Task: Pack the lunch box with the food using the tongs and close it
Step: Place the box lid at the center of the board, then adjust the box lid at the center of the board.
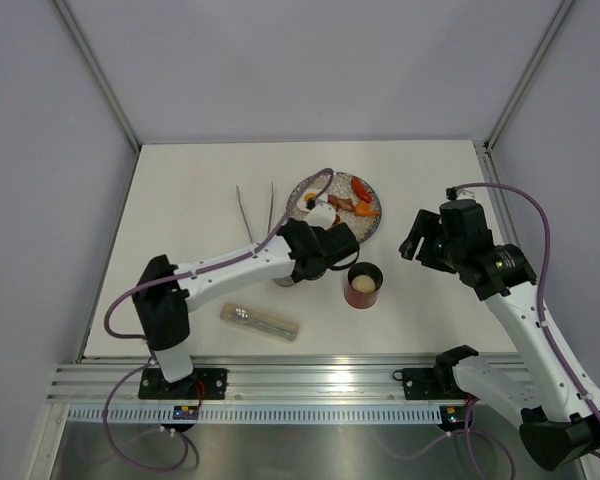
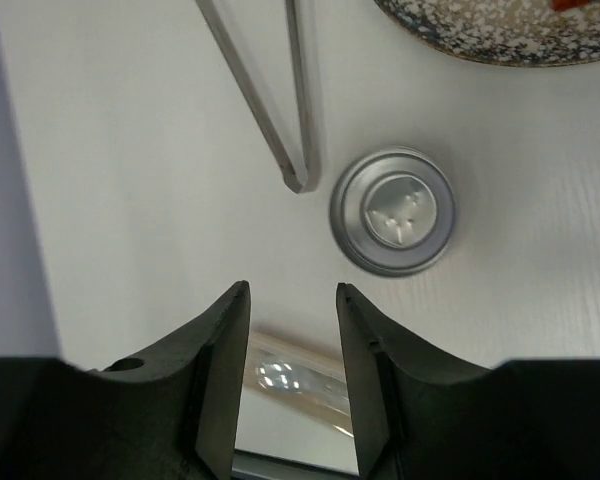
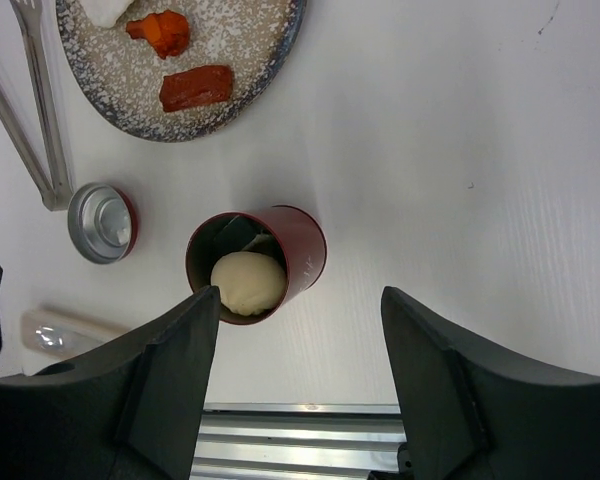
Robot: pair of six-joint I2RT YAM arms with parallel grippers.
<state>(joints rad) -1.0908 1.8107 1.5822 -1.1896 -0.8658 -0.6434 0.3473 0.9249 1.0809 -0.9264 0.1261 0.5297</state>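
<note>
The red lunch box (image 1: 364,286) (image 3: 298,245) stands open on the table with a pale ball (image 3: 248,281) of food inside. Its round lid (image 2: 392,211) (image 3: 100,222) lies metal side up to its left, next to the joined end of the silver tongs (image 1: 254,212) (image 2: 280,150), which lie flat. More food, an orange shrimp (image 3: 162,30) and a red-brown sausage (image 3: 197,87), sits on the speckled plate (image 1: 372,228) (image 3: 250,75). My left gripper (image 1: 320,250) (image 2: 292,290) hangs open and empty near the lid. My right gripper (image 1: 415,240) (image 3: 300,292) is wide open, right of the lunch box.
A clear plastic case (image 1: 260,322) (image 2: 290,370) lies near the table's front edge, left of the lunch box. The metal rail (image 3: 300,435) runs along the near edge. Grey walls enclose the table on three sides.
</note>
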